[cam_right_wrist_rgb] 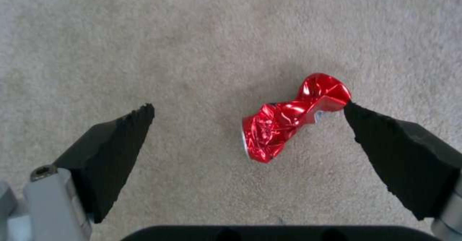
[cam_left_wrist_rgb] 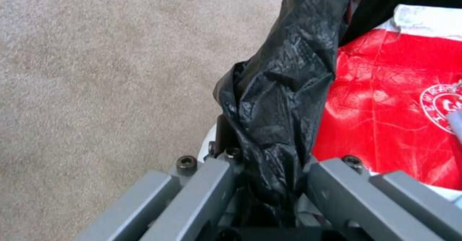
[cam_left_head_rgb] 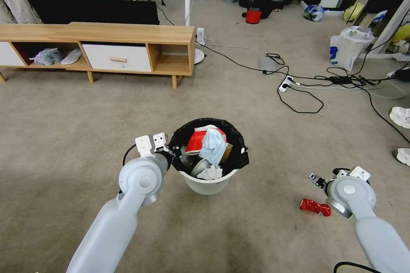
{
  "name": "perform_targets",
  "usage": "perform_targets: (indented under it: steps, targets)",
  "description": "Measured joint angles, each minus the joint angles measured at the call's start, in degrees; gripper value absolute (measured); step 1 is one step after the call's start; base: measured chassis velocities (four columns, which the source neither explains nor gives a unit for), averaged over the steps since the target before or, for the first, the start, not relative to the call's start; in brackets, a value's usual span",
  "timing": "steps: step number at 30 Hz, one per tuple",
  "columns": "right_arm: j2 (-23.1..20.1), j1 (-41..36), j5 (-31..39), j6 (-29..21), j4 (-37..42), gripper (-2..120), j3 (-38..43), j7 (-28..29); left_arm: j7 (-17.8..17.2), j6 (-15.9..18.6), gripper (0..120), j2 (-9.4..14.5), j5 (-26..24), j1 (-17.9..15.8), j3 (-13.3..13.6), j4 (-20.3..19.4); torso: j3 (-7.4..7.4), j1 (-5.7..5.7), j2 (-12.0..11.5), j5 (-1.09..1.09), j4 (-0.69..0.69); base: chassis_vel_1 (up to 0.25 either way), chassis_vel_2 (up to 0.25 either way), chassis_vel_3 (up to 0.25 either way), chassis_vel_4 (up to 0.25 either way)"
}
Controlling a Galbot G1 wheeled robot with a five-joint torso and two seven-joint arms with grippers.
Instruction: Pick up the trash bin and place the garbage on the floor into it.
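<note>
The left gripper [cam_left_head_rgb: 173,152], lower centre-left, is clamped on the trash bin's [cam_left_head_rgb: 208,185] black-bagged rim. Lower right, the right gripper [cam_right_wrist_rgb: 248,116] hangs spread wide over the crushed red can [cam_left_head_rgb: 315,207] on the carpet. That looks like the last pickup; next it must descend and centre.

Nothing legible anywhere; a round white seal on the red packet [cam_left_wrist_rgb: 409,103], lettering too blurred to read.
</note>
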Motion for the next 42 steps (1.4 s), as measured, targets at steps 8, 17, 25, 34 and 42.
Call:
perform_targets:
  steps: [8,17,25,34,42]
  targets:
    - [1.50,0.00,-2.76,0.24,-3.61,100,0.84,-3.24,0.08,0.00,2,0.36,0.19,0.67,-0.39,-0.35,0.00,0.00,0.00,0.00,0.00,0.000,0.000,0.000,0.000]
    - [2.70,0.29,-6.81,1.07,-10.11,100,2.26,-8.42,0.47,-0.04,2,0.55,1.12,1.94,-0.83,-0.89,0.00,0.00,0.00,0.00,0.00,0.000,0.000,0.000,0.000]
    - [3.42,0.59,-9.49,1.79,-13.78,100,2.44,-11.68,0.56,-0.10,2,0.70,1.27,2.23,-0.97,-1.20,0.00,0.00,0.00,0.00,0.00,0.000,0.000,0.000,0.000]
    - [5.03,1.25,-12.22,2.46,-16.50,100,1.99,-14.74,0.59,-0.11,2,0.92,1.39,2.61,-1.37,-1.45,0.00,0.00,0.00,0.00,-0.01,0.000,0.000,0.000,0.000]
    - [6.75,2.24,-15.09,3.59,-19.67,100,1.12,-17.89,0.79,-0.11,2,1.27,1.54,2.97,-1.80,-1.65,0.00,0.00,0.00,0.00,-0.01,0.000,0.000,0.000,0.000]
